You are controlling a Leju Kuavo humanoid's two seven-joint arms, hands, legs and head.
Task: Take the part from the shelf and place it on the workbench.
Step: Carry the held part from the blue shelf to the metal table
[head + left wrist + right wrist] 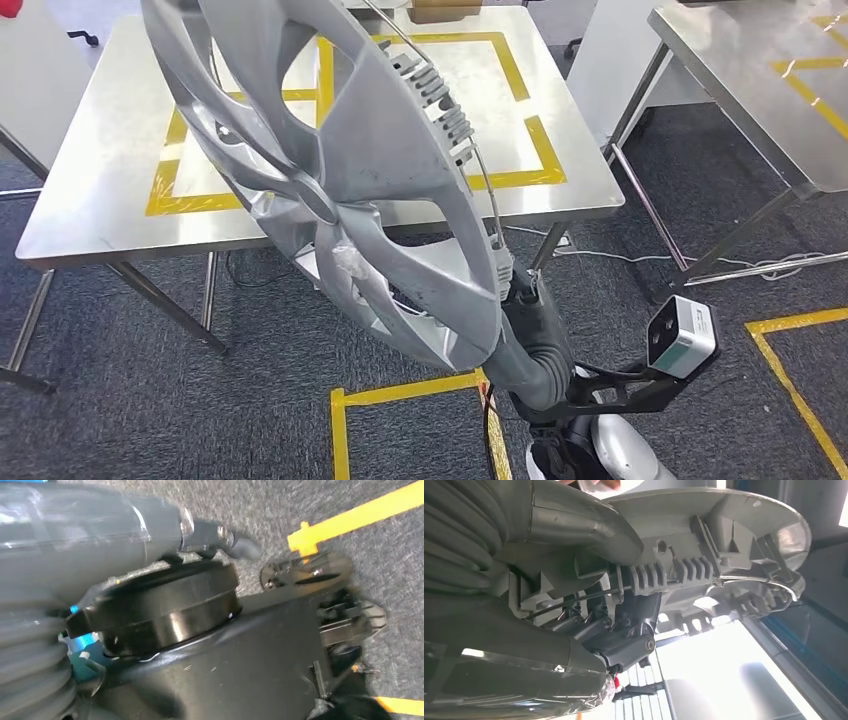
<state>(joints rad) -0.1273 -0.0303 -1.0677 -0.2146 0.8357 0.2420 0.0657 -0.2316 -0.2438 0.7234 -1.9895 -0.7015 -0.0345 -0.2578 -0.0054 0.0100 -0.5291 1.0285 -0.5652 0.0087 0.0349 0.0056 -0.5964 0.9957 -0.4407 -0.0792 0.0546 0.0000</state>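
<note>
Held up close to the head camera: large silver-grey plastic wheel cover with curved spokes [340, 170], tilted on edge, lower rim gripped by right hand [624, 630], thumb on one face and dark fingers [634, 645] clamped on the ribbed inner side with its wire ring. Hangs in the air in front of stainless steel workbench with a yellow tape square [90, 190], not touching it. Left hand [220, 535] over grey carpet with yellow tape [350, 515]; cannot tell whether its fingers are apart or together.

Grey ribbed wrist cover [535, 350], silver arm [625, 450]
</note>
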